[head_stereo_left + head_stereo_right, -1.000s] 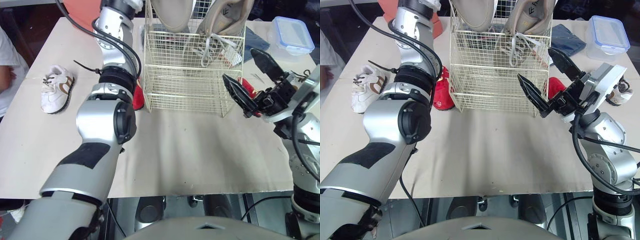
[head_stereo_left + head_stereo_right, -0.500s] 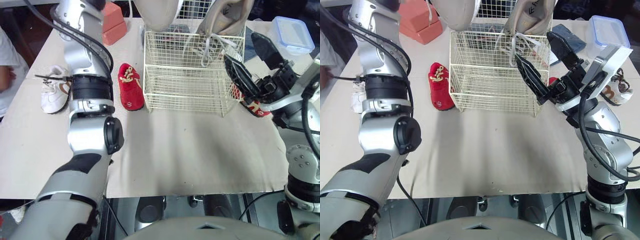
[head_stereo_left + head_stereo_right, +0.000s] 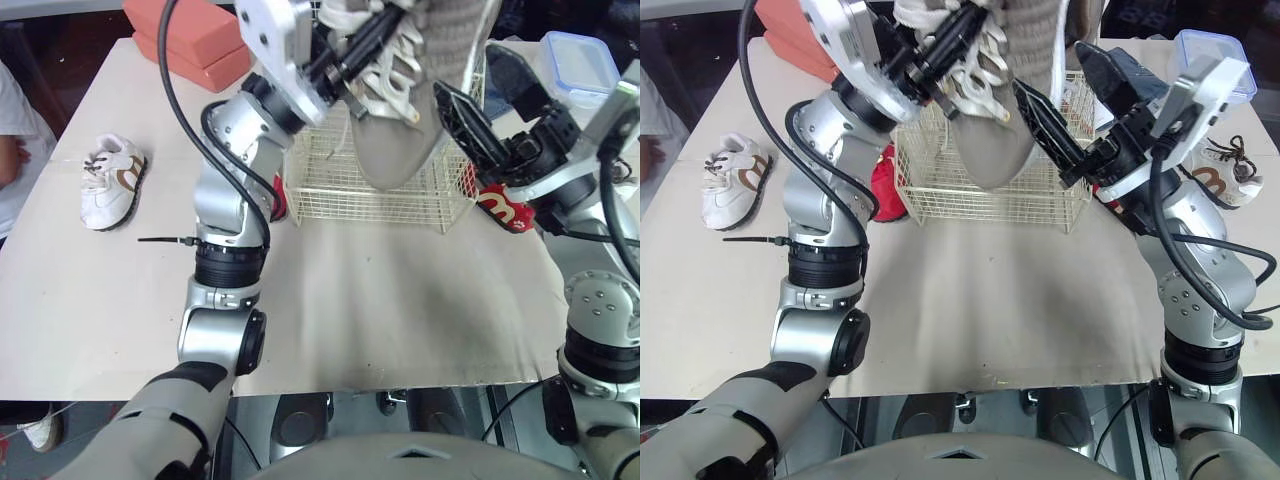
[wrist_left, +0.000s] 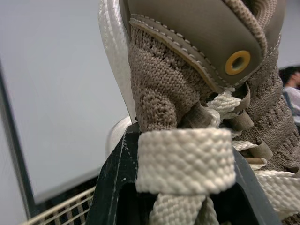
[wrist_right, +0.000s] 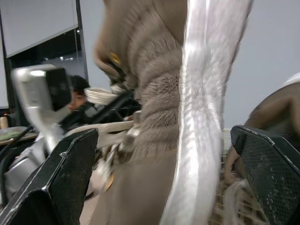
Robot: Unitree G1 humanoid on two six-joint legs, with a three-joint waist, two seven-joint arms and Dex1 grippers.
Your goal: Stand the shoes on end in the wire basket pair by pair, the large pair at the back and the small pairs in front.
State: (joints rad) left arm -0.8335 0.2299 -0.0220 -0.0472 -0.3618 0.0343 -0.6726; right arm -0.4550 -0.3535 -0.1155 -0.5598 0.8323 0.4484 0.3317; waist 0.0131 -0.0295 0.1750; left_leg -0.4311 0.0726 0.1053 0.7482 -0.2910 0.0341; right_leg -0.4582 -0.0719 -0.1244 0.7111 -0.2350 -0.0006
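My left gripper [image 3: 352,58] is shut on the laces of a large taupe shoe [image 3: 408,110] and holds it toe-down above the wire basket [image 3: 330,185]. In the left wrist view a cream lace [image 4: 185,159] is pinched between the black fingers. My right gripper [image 3: 492,100] is open at the shoe's right side. In the right wrist view the shoe's white sole [image 5: 201,117] stands between its spread fingers [image 5: 61,178]. A red shoe [image 3: 500,205] lies right of the basket, and another [image 3: 278,206] peeks out at its left.
A small white-and-brown shoe [image 3: 110,178] lies at the table's left, its mate [image 3: 1220,185] at the far right. Orange blocks [image 3: 195,40] sit at the back left, a lidded plastic box [image 3: 580,65] at the back right. A person's sleeve [image 3: 12,120] is at the left edge.
My left arm has swung the large shoe from the basket's back left corner to over its middle, toe down. My right gripper has risen and closed in on the shoe's side.
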